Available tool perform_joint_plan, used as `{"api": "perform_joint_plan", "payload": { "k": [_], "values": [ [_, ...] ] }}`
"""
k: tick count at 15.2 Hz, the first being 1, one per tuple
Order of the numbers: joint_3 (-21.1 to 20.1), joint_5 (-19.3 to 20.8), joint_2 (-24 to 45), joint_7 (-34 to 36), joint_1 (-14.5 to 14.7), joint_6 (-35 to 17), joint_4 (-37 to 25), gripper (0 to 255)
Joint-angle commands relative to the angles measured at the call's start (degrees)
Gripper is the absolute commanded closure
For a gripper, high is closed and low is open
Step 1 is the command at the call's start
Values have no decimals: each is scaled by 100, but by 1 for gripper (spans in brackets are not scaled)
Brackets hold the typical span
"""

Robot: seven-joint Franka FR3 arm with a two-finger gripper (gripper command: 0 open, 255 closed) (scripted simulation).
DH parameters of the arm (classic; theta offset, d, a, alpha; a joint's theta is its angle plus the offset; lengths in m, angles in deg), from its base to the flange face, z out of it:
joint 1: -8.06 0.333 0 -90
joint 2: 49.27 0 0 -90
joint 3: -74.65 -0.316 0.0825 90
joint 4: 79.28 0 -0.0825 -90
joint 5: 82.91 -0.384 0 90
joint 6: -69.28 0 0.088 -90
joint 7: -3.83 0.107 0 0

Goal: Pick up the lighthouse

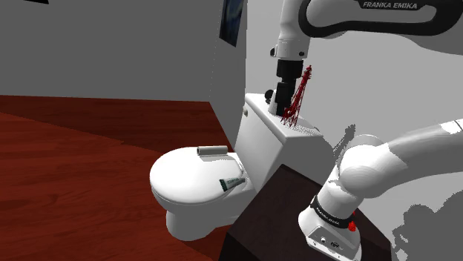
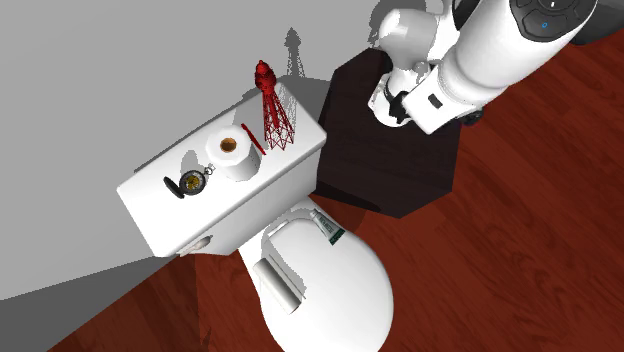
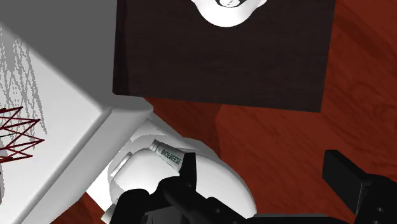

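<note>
The red lattice lighthouse (image 1: 300, 95) stands upright on the white toilet tank lid (image 2: 148, 188), at the end nearer the stand. The gripper (image 1: 283, 98) hangs well away from it, on the stand side, fingers (image 3: 184, 181) spread and clasping nothing. In the wrist view the tower lies off to one side of the fingers, so the hand should probably shift sideways until they straddle it. It should then close gently on the slender frame, clear of the toilet paper roll (image 2: 232, 152).
</note>
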Motion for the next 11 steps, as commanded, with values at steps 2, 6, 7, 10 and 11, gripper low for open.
{"api": "perform_joint_plan", "payload": {
  "k": [2, 6, 7, 10, 11],
  "values": [
    [83, 96, 96, -29, -81, 44, -123, 0],
    [400, 452, 501, -142, -383, 226, -655, 0],
    [477, 534, 607, -170, -453, 273, -798, 0],
    [701, 763, 936, -255, -648, 418, -1249, 0],
    [774, 834, 1048, -284, -710, 468, -1408, 0]
  ]
}}
